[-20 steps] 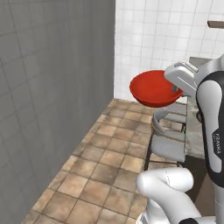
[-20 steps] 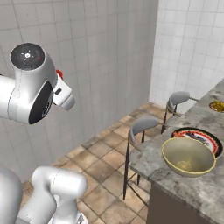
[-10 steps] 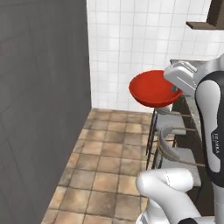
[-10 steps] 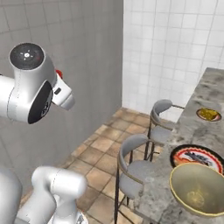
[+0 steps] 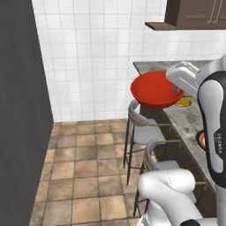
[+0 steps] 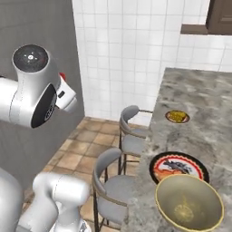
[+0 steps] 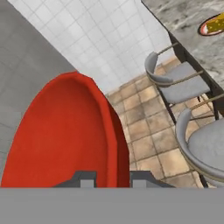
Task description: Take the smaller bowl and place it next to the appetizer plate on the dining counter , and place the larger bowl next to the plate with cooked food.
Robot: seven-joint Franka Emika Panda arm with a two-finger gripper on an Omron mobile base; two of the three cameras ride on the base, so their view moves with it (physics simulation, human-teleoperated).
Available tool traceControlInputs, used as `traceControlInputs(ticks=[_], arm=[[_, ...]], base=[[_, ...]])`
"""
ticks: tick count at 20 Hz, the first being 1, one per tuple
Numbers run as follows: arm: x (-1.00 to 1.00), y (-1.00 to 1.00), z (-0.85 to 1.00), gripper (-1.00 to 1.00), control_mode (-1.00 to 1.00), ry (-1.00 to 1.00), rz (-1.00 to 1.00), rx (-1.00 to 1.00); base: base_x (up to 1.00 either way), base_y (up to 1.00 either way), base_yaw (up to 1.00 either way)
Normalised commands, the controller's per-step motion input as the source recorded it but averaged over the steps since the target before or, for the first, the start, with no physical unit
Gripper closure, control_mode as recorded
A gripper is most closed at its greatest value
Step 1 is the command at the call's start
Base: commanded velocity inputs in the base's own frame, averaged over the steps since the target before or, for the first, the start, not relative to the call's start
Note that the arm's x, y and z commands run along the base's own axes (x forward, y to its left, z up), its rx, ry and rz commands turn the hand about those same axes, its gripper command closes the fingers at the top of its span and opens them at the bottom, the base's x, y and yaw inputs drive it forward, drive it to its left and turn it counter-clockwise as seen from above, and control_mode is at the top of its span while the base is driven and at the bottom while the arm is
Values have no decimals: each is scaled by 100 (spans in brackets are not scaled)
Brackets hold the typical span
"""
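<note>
My gripper [image 5: 178, 89] is shut on the rim of the smaller bowl [image 5: 153, 89], a glossy red one held in the air above the stools, off the end of the dining counter [image 5: 187, 120]. In the hand view the red bowl [image 7: 65, 135] hangs over the floor between my fingertips [image 7: 87, 180]. The appetizer plate [image 6: 176, 117] with its yellow wedge sits on the dining counter [image 6: 201, 97], also seen as the appetizer plate [image 7: 213, 25]. Nearer me stands the larger bowl [image 6: 189, 203], olive-beige, beside the plate with cooked food [image 6: 178, 166].
Two grey stools [image 6: 132, 132] [image 6: 108, 183] stand along the counter's front. A white tiled wall [image 5: 97, 53] closes the far end and a dark grey wall [image 5: 20, 110] runs on the left. A brown wall cabinet [image 5: 194, 13] hangs above the counter.
The whole scene has shifted as the base drove and turned: the tiled wall and the counter now face me more squarely. The red bowl stays in my gripper.
</note>
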Motion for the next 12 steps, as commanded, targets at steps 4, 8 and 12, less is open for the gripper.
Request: traceControlInputs(ticks=[4, 8, 12], arm=[[0, 0, 0, 100, 100, 0, 0, 0], [0, 0, 0, 100, 100, 0, 0, 0], [0, 0, 0, 100, 100, 0, 0, 0]], base=[[70, 32, -46], [76, 46, -51], [78, 55, -55]])
